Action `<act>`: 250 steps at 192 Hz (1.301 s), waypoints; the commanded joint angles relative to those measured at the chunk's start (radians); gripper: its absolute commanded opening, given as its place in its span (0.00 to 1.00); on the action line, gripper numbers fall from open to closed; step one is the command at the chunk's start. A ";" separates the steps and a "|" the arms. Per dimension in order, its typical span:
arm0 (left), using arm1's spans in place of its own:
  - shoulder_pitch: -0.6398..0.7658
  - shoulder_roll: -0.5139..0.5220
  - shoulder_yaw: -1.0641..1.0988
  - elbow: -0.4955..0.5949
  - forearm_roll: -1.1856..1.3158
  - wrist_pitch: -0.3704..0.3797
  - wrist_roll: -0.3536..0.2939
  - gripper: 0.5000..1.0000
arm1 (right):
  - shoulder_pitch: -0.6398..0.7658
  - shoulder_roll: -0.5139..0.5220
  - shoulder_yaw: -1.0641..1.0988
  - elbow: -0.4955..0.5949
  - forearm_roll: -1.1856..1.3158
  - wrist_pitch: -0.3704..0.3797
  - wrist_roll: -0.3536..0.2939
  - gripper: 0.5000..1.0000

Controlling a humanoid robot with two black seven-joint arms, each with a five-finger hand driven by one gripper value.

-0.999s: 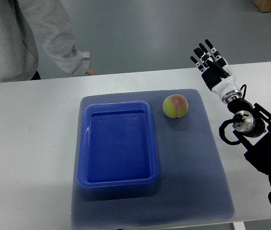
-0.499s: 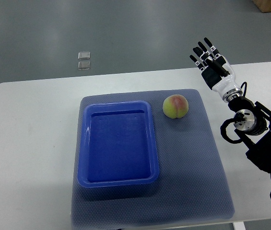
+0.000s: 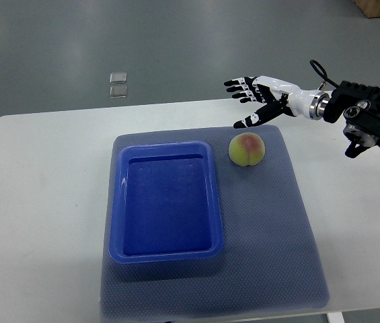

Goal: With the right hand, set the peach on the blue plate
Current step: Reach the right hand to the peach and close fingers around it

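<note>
Peach [image 3: 246, 149] is sitting on a grey-blue mat [image 3: 270, 229] just right of the plate's upper right corner, close to it but not touching as far as I can see. It's basically round, so no real long axis to speak of. The reddish blush is on its top and upper side, yellow-green lower down, and there's a faint crease running roughly top to bottom in the frame. Can't make out a stem.

Surface: a white bench [image 3: 42, 202] with rounded corners fills most of the frame, and the textured mat covers its middle. The plate [image 3: 117, 202] is really a deep blue rectangular tray, long side running up and down the frame, lying on the left half of the mat with nothing in it. Beyond the bench the room is plain grey floor [image 3: 176, 47], with two small clear squares [image 3: 118, 84] lying on it at upper left of centre, and a bit of something brown in the top right corner.

Right hand [image 3: 260, 97] comes in from the right edge, black arm, white palm, black fingers [image 3: 238, 83]. It hovers up and right of the peach, near the bench's far edge, fingers spread apart and pointing left, holding nothing. The thumb angles down toward the peach without touching it.
</note>
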 commanded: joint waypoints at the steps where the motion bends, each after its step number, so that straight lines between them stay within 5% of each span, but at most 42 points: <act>1: 0.000 0.000 0.000 0.000 0.000 0.000 0.000 1.00 | 0.168 -0.015 -0.266 -0.001 -0.016 0.042 -0.040 0.86; 47: 0.000 0.000 0.002 0.000 0.000 0.000 0.000 1.00 | 0.291 0.062 -0.475 -0.010 -0.020 0.079 -0.167 0.86; 168: -0.002 0.000 0.002 0.001 0.000 0.000 0.000 1.00 | 0.212 0.151 -0.533 -0.094 -0.083 0.007 -0.167 0.86; 224: -0.002 0.000 0.002 0.001 0.000 0.002 0.000 1.00 | 0.157 0.170 -0.527 -0.106 -0.083 -0.104 -0.153 0.82; 225: -0.002 0.000 0.002 0.001 0.000 0.002 0.000 1.00 | 0.149 0.173 -0.527 -0.105 -0.083 -0.127 -0.152 0.70; 240: -0.002 0.000 0.002 0.003 0.000 0.000 0.000 1.00 | 0.149 0.171 -0.525 -0.105 -0.082 -0.136 -0.146 0.45; 250: -0.002 0.000 0.002 0.003 0.000 0.000 0.000 1.00 | 0.149 0.171 -0.525 -0.105 -0.082 -0.136 -0.146 0.45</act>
